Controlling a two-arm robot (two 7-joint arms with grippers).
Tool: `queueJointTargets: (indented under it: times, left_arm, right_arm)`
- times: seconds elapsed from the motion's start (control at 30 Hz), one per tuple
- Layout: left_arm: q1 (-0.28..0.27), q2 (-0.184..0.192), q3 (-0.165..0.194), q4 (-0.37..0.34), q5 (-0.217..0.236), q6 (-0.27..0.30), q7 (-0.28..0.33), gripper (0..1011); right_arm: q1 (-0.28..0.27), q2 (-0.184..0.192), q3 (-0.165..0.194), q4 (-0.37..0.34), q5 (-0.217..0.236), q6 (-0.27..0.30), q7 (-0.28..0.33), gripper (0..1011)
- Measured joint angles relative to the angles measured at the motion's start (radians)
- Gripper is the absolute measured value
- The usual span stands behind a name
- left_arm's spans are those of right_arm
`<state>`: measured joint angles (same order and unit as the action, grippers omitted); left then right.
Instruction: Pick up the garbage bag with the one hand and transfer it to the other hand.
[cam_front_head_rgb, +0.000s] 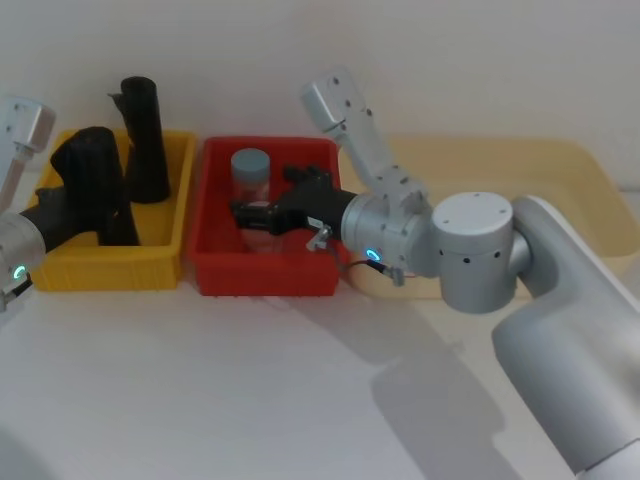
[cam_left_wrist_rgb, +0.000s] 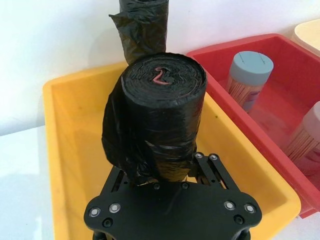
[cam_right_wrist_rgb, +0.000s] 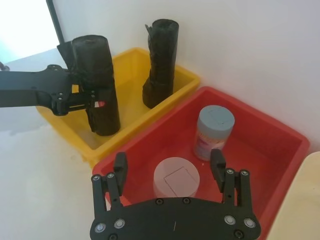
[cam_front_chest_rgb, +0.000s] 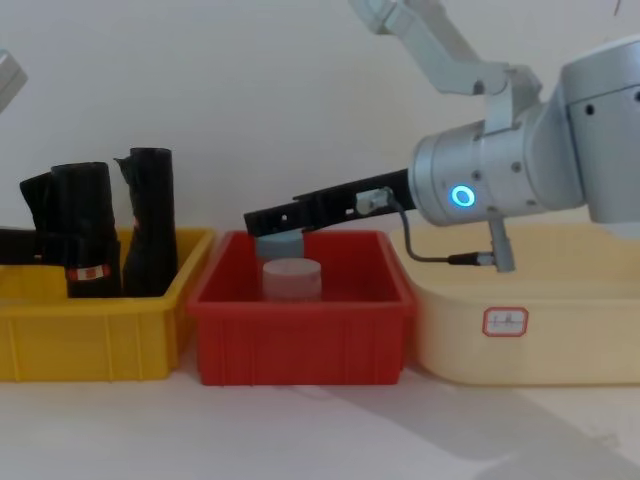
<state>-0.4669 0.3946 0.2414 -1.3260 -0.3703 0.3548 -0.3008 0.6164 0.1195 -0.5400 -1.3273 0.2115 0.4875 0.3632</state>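
Left gripper (cam_right_wrist_rgb: 84, 96) is clamped on the labelled garbage bag roll (cam_right_wrist_rgb: 97, 75), which stands upright within the yellow bin (cam_front_head_rgb: 110, 270). Right gripper (cam_right_wrist_rgb: 170, 167) hangs over the red bin (cam_front_head_rgb: 265, 275), fingers spread.

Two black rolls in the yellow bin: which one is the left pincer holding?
The thicker labelled roll; the slimmer roll stands free farther back, unlabelled.

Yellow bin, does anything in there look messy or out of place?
Only slightly: the garbage bag, gripped by the left pincer, has its outer layer hanging loose down one side. The slimmer roll also shows a loose flap. Nothing spilled.
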Motion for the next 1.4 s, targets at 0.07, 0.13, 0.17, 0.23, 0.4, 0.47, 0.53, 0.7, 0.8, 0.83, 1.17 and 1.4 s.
queueJointTargets:
  times: [0.07, 0.13, 0.17, 0.23, 0.4, 0.47, 0.53, 0.7, 0.8, 0.83, 1.17, 1.4]
  left_arm:
    - [0.000, 0.000, 0.000, 0.000, 0.000, 0.000, 0.000, 402]
    - [0.000, 0.000, 0.000, 0.000, 0.000, 0.000, 0.000, 402]
    - [0.000, 0.000, 0.000, 0.000, 0.000, 0.000, 0.000, 402]
    - [0.000, 0.000, 0.000, 0.000, 0.000, 0.000, 0.000, 402]
    - [0.000, 0.000, 0.000, 0.000, 0.000, 0.000, 0.000, 402]
    - [0.000, 0.000, 0.000, 0.000, 0.000, 0.000, 0.000, 402]
    - [0.000, 0.000, 0.000, 0.000, 0.000, 0.000, 0.000, 402]
    - [0.000, 0.000, 0.000, 0.000, 0.000, 0.000, 0.000, 402]
    - [0.000, 0.000, 0.000, 0.000, 0.000, 0.000, 0.000, 402]
    - [0.000, 0.000, 0.000, 0.000, 0.000, 0.000, 0.000, 402]
    - [0.000, 0.000, 0.000, 0.000, 0.000, 0.000, 0.000, 402]
    - [0.000, 0.000, 0.000, 0.000, 0.000, 0.000, 0.000, 402]
  right_arm:
    - [0.006, -0.005, -0.001, 0.010, -0.002, 0.001, 0.000, 999]
    - [0.016, -0.015, -0.002, 0.033, -0.005, 0.001, -0.001, 1000]
    - [0.022, -0.021, -0.003, 0.049, -0.007, 0.000, -0.002, 1000]
    - [0.028, -0.026, -0.003, 0.064, -0.010, -0.002, -0.003, 1000]
    - [0.043, -0.040, -0.004, 0.106, -0.018, -0.016, -0.008, 1000]
    - [0.049, -0.045, -0.004, 0.124, -0.022, -0.024, -0.009, 1000]
    - [0.055, -0.050, -0.005, 0.144, -0.025, -0.029, -0.010, 1000]
    - [0.064, -0.059, -0.005, 0.177, -0.030, -0.037, -0.010, 1000]
    - [0.070, -0.064, -0.005, 0.196, -0.034, -0.039, -0.010, 999]
    - [0.073, -0.066, -0.005, 0.206, -0.036, -0.039, -0.010, 1000]
    - [0.088, -0.074, -0.007, 0.265, -0.052, -0.040, -0.010, 1000]
    - [0.095, -0.079, -0.005, 0.289, -0.058, -0.038, -0.007, 1000]
